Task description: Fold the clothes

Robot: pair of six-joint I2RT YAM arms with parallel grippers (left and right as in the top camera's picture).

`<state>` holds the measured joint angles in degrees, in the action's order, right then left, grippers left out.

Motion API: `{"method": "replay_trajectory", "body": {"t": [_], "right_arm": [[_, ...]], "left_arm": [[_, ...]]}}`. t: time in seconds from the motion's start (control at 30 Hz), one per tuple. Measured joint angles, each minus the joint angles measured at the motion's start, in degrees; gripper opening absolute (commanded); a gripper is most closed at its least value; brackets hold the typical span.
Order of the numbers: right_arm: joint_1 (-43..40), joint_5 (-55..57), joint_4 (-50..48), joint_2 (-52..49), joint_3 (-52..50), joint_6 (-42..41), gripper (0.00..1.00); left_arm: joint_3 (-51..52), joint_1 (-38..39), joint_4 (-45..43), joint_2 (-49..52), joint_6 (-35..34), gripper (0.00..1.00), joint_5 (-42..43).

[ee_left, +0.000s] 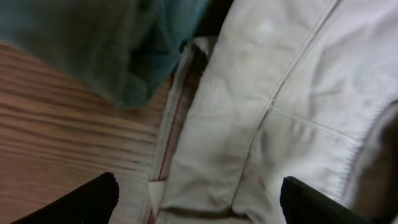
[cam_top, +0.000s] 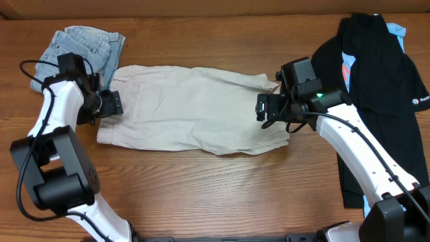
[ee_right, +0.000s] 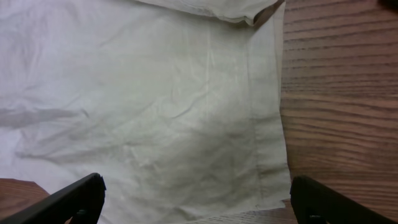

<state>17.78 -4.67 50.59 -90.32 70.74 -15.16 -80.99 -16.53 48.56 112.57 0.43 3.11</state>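
Note:
The beige khaki shorts [cam_top: 195, 107] lie flat across the middle of the wooden table, waistband end at the left, leg hems at the right. My left gripper [cam_top: 113, 104] is open over the waistband edge; its wrist view shows the waistband and seams [ee_left: 249, 124] between the spread fingers [ee_left: 199, 202]. My right gripper [cam_top: 263, 107] is open over the right leg hem; its wrist view shows wrinkled beige cloth [ee_right: 155, 106] and the hem edge between the spread fingers [ee_right: 196, 199]. Neither gripper holds the cloth.
Folded light-blue denim [cam_top: 84, 47] lies at the back left, touching the shorts' corner, and shows in the left wrist view [ee_left: 112, 43]. A black garment [cam_top: 376, 74] with a light-blue piece lies at the right. The table [cam_top: 222, 188] is bare wood in front.

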Motion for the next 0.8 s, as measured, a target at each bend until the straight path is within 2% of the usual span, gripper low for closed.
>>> {"method": "replay_trajectory", "body": {"t": [0.27,0.37,0.47,0.5,0.53,0.6,0.73,0.8], "right_arm": [[-0.02,-0.02,0.0,0.0,-0.04,0.17,0.98],[0.0,-0.02,0.0,0.0,-0.04,0.2,0.98],[0.0,-0.02,-0.04,0.0,-0.04,0.2,0.95],[0.0,-0.04,0.0,0.0,-0.04,0.2,0.94],[-0.02,-0.02,-0.04,0.0,-0.04,0.22,0.93],[-0.02,0.0,-0.24,0.0,-0.04,0.17,0.9],[0.0,0.0,-2.08,0.0,-0.04,0.02,0.71],[-0.02,-0.02,-3.21,0.0,-0.04,-0.5,0.52]], "left_arm": [[0.02,-0.02,-1.88,3.89,0.04,0.87,0.59],[-0.13,-0.22,-2.08,5.55,0.02,0.77,1.42],[-0.39,-0.5,-1.99,5.86,0.39,0.49,2.62],[-0.48,-0.5,-1.88,5.97,0.35,0.32,2.95],[-0.61,-0.5,-1.79,6.14,0.68,0.21,3.39],[-0.81,-0.48,-1.42,6.4,0.66,0.04,4.81],[-1.11,-0.57,-0.35,6.64,0.66,0.04,7.91],[-1.44,-0.76,1.05,6.86,0.63,0.04,8.92]]}}
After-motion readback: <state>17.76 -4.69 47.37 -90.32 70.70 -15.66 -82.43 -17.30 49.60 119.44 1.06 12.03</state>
